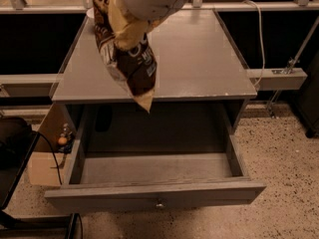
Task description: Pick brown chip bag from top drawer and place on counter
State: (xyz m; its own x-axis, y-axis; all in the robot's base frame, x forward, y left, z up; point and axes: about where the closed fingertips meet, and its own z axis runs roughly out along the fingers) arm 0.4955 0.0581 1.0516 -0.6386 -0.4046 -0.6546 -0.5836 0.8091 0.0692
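My gripper (127, 31) is at the top left of the camera view, above the left part of the counter (199, 59). It is shut on the brown chip bag (132, 71), which hangs down from the cream fingers (130, 30) with its tan corner over the counter's front edge. The top drawer (154, 193) is pulled open below, with its round knob at the front centre. A dark oval object shows inside it at the back left. The white arm covers the top of the bag.
A white cable (259, 29) runs down the back right to a grey ledge (279, 76). A cardboard box (47, 153) with small items and a black cord sit left of the cabinet. Speckled floor lies to the right.
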